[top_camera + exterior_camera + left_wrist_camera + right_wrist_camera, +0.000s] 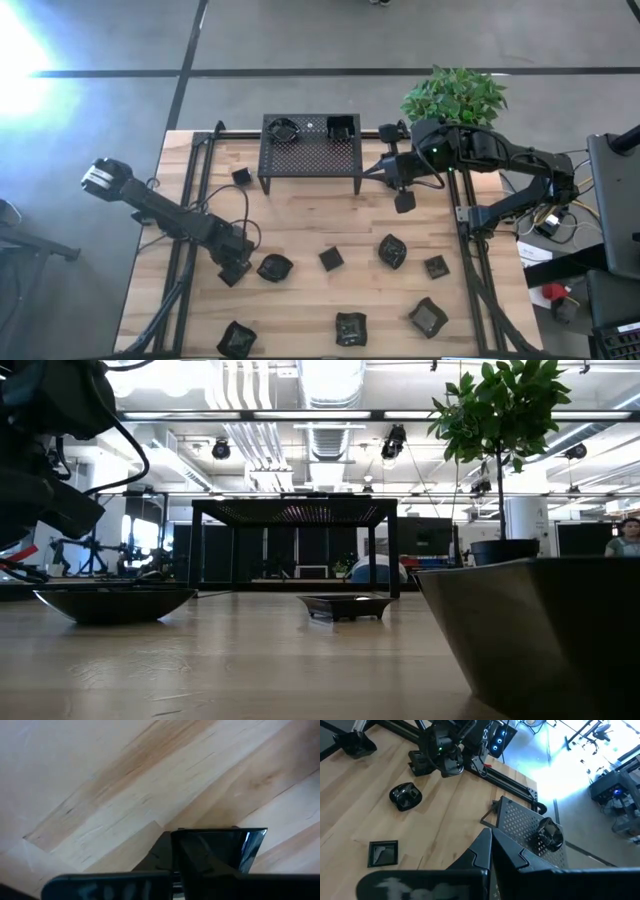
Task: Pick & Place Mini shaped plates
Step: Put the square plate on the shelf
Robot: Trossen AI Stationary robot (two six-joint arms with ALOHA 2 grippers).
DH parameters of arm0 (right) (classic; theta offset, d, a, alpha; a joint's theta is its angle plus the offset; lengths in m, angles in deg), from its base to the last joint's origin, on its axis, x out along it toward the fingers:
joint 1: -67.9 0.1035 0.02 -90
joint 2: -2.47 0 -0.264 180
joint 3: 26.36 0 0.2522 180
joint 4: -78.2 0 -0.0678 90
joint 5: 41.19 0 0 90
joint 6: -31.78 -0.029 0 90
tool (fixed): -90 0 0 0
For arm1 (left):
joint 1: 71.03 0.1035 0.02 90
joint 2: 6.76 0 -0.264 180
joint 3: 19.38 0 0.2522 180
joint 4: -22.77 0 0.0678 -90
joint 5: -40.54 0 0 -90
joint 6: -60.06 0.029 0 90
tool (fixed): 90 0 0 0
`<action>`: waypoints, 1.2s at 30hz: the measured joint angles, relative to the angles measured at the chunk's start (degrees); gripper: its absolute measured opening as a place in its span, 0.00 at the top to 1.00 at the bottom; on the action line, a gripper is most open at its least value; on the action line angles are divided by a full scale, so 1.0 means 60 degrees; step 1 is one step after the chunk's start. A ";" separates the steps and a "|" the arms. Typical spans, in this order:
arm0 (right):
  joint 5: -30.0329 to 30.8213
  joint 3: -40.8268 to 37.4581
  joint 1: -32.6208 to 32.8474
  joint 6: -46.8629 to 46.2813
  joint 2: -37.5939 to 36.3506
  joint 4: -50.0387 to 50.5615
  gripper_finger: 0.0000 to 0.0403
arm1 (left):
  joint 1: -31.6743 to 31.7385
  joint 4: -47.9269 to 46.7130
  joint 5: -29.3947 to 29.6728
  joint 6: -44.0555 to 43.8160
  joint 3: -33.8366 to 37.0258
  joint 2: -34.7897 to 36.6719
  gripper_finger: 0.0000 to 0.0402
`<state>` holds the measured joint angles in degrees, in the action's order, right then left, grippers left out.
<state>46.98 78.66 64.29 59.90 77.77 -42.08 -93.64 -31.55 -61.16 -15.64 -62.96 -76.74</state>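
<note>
Several tiny dark mini plates lie scattered on the wooden table, among them a rounded plate [274,267], a square plate [331,258] and a leaf-like plate [392,250]. Two more plates [284,128] [340,127] sit on the black perforated rack [310,155]. My left gripper [233,272] is low over the near-left table, beside the rounded plate, shut on a glossy square plate [220,850]. My right gripper [404,200] hovers off the rack's right end, its fingers [480,852] shut on nothing. My left gripper pinches the square plate by its rim [180,845], which shows beside one finger [161,851]; the plate hides the other finger. It comes from above, pointing down. The plate stands tilted on edge in the hold.
A potted plant [455,95] stands at the far right corner behind the right arm. Black frame rails [190,200] [465,250] run along both table sides. One plate [530,630] sits close to the low camera, another [345,605] mid-table. Bare wood lies between the rack and the plates.
</note>
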 joint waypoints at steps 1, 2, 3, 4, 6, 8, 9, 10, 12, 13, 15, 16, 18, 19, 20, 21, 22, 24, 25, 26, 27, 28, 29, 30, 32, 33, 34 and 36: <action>0.0000 0.0000 0.0000 -0.0003 0.0000 0.0004 0.98 | -0.0003 0.0000 0.0003 0.0000 0.0000 0.0000 0.98; 0.0000 0.0000 0.0000 -0.0002 0.0000 0.0004 0.98 | -0.0003 -0.0001 0.0007 0.0002 0.0000 0.0000 0.98; 0.0000 0.0000 0.0000 -0.0003 0.0000 0.0007 0.98 | -0.0003 -0.0005 0.0007 0.0024 0.0000 0.0000 0.98; 0.0000 0.0000 0.0000 -0.0003 0.0000 0.0011 0.98 | -0.0003 -0.0010 0.0013 0.0066 0.0000 0.0000 0.99; 0.0000 0.0000 0.0000 -0.0003 0.0000 0.0011 0.98 | -0.0003 -0.0015 0.0018 0.0098 -0.0001 0.0000 0.99; 0.0000 0.0000 0.0000 -0.0001 0.0000 0.0011 0.98 | -0.0003 -0.0051 0.0044 0.0105 -0.0045 -0.0007 1.00; 0.0000 0.0000 0.0000 -0.0003 0.0000 0.0011 0.98 | -0.0003 -0.0065 0.0060 0.0105 -0.0078 -0.0011 1.00; 0.0000 0.0000 0.0000 -0.0003 0.0000 0.0011 0.98 | -0.0003 -0.0089 0.0075 0.0109 -0.0118 -0.0015 1.00; 0.0000 0.0000 -0.0003 -0.0003 0.0000 0.0007 0.98 | -0.0009 -0.0089 0.0097 0.0135 -0.0224 -0.0015 1.00; -0.0002 0.0000 0.0000 -0.0003 0.0000 0.0010 0.98 | -0.0010 -0.0082 0.0109 0.0163 -0.0274 -0.0015 1.00; -0.0002 0.0000 0.0000 -0.0003 0.0000 0.0009 0.98 | -0.0010 -0.0095 0.0113 0.0218 -0.0375 -0.0015 1.00; 0.0000 0.0000 0.0000 -0.0003 0.0000 0.0011 0.98 | -0.0010 -0.0102 0.0114 0.0270 -0.0430 -0.0015 1.00; -0.0004 0.0000 0.0000 -0.0003 0.0000 0.0011 0.98 | -0.0010 -0.0104 0.0116 0.0372 -0.0537 -0.0016 1.00; -0.0004 0.0000 0.0000 -0.0003 0.0000 0.0011 0.98 | -0.0010 -0.0110 0.0109 0.0459 -0.0584 -0.0016 1.00; -0.0003 0.0000 0.0000 -0.0003 0.0000 0.0011 0.98 | -0.0010 -0.0127 0.0106 0.0541 -0.0635 -0.0018 1.00; -0.0002 0.0000 0.0000 -0.0003 0.0000 0.0011 0.98 | -0.0010 -0.0126 0.0109 0.0584 -0.0674 -0.0018 1.00; -0.0004 0.0000 0.0000 -0.0003 0.0000 0.0011 0.98 | -0.0010 -0.0132 0.0107 0.0612 -0.0708 -0.0018 1.00; -0.0004 0.0000 -0.0001 -0.0003 0.0000 0.0011 0.98 | -0.0010 -0.0133 0.0109 0.0612 -0.0776 -0.0018 1.00; -0.0004 0.0000 -0.0002 -0.0003 0.0004 0.0011 0.98 | -0.0010 -0.0131 0.0109 0.0615 -0.0806 -0.0018 1.00; -0.0004 0.0000 0.0000 -0.0003 0.0007 0.0011 0.98 | -0.0010 -0.0138 0.0109 0.0615 -0.0835 -0.0018 1.00; -0.0004 0.0000 -0.0001 -0.0003 0.0008 0.0011 0.98 | -0.0010 -0.0135 0.0109 0.0615 -0.0862 -0.0018 1.00; -0.0004 0.0000 0.0000 -0.0003 0.0011 0.0013 0.98 | -0.0008 -0.0146 0.0109 0.0615 -0.0899 -0.0018 1.00; -0.0004 0.0000 0.0000 -0.0003 0.0019 0.0011 0.98 | -0.0007 -0.0140 0.0106 0.0615 -0.0944 -0.0018 1.00; -0.0004 0.0000 0.0000 -0.0003 0.0033 0.0011 0.98 | -0.0007 -0.0138 0.0105 0.0615 -0.0987 -0.0018 1.00; -0.0005 0.0000 0.0000 -0.0003 0.0052 0.0012 0.98 | -0.0007 -0.0178 0.0102 0.0627 -0.1101 -0.0018 1.00; -0.0004 0.0000 0.0000 -0.0003 0.0057 0.0014 0.98 | -0.0007 -0.0183 0.0097 0.0666 -0.1162 -0.0018 1.00; -0.0004 0.0000 -0.0002 -0.0003 0.0058 0.0015 0.98 | -0.0007 -0.0200 0.0087 0.0700 -0.1232 -0.0018 1.00; -0.0005 0.0000 -0.0004 -0.0003 0.0055 0.0011 0.98 | 0.0000 -0.0346 0.0069 0.0843 -0.1408 -0.0015 1.00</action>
<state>46.95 78.66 64.27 59.88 78.10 -42.02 -93.64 -33.63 -60.75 -10.58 -71.40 -76.82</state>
